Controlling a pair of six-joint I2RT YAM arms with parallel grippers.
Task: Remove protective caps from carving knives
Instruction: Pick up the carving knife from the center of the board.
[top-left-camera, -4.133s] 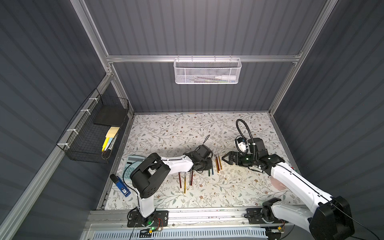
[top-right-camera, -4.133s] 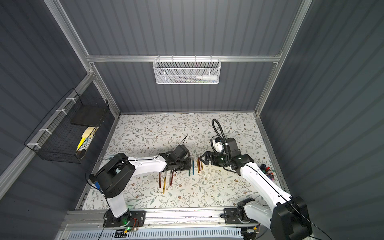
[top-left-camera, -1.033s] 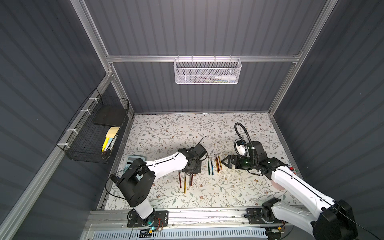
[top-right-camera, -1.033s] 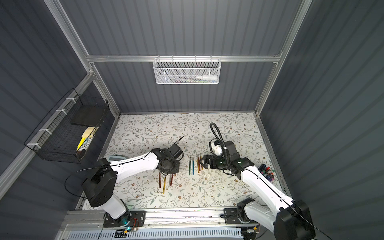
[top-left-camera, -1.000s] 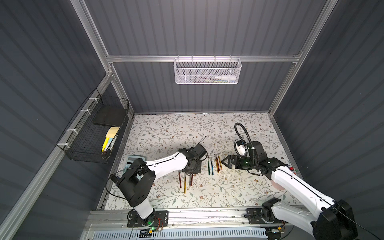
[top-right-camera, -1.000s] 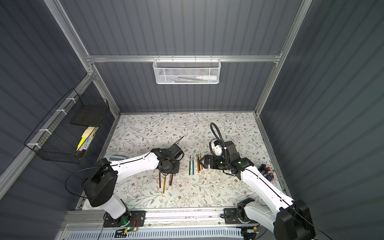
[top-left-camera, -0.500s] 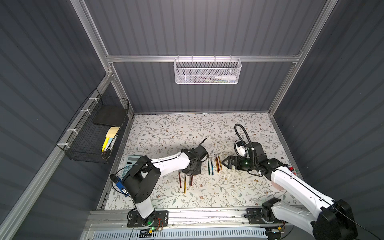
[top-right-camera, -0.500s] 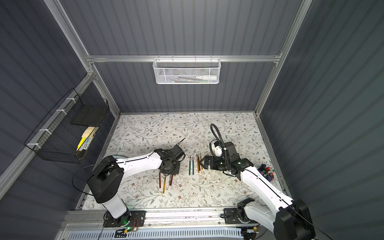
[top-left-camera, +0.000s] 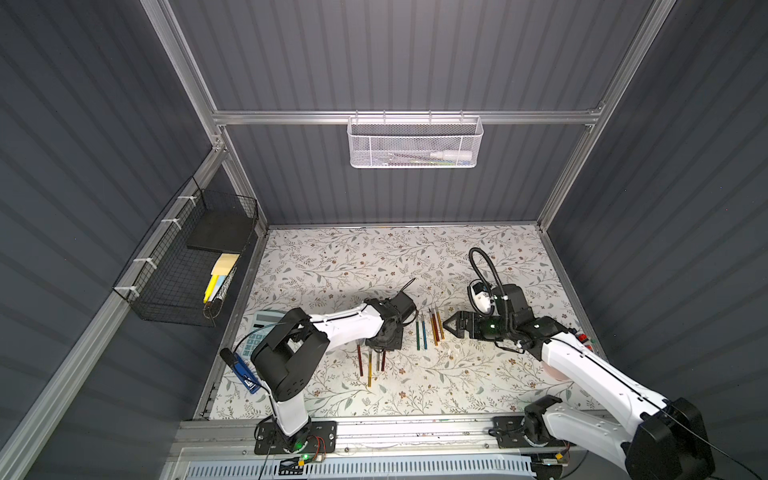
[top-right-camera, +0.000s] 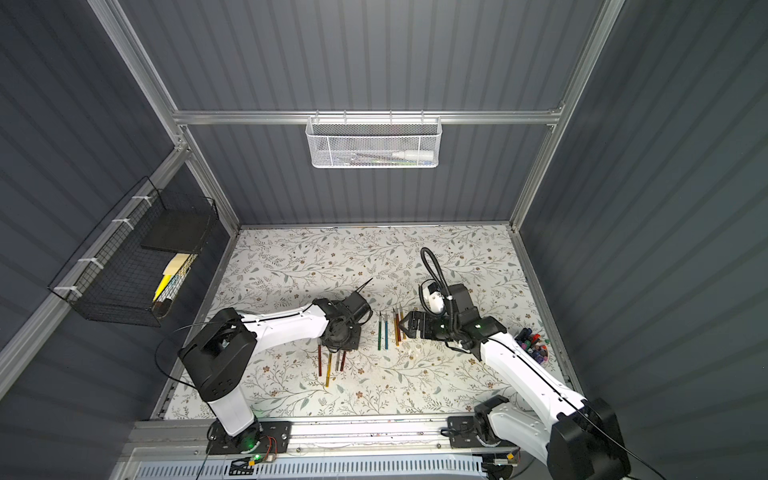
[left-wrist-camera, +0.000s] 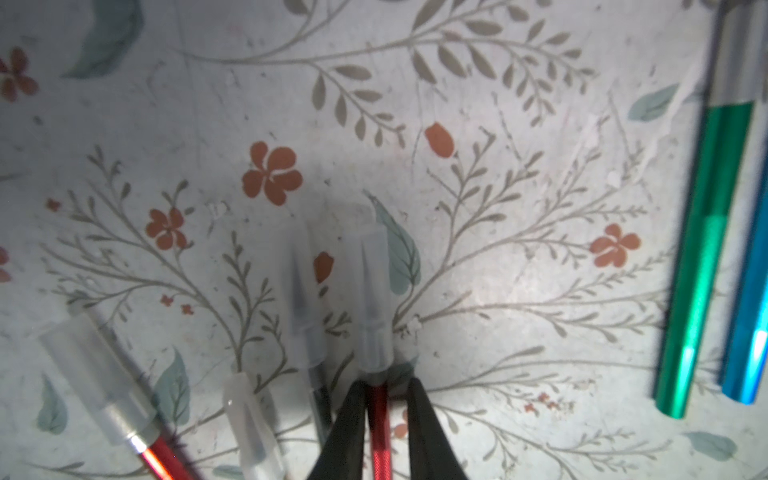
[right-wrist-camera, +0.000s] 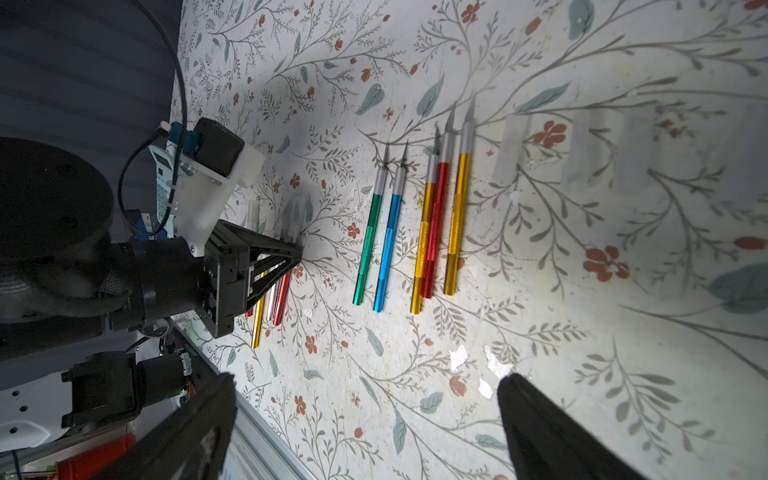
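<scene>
change: left end effector has moved over, now stands open around red metallic carving knife behind its clear plastic cap, lying on floral worktop | right end effector spread wide, empty | meaning: cap-pull likely next

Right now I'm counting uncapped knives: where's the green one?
Mid-table in both top views: the green knife lies at the uncapped row's end nearest the left gripper, beside the blue knife.
</scene>
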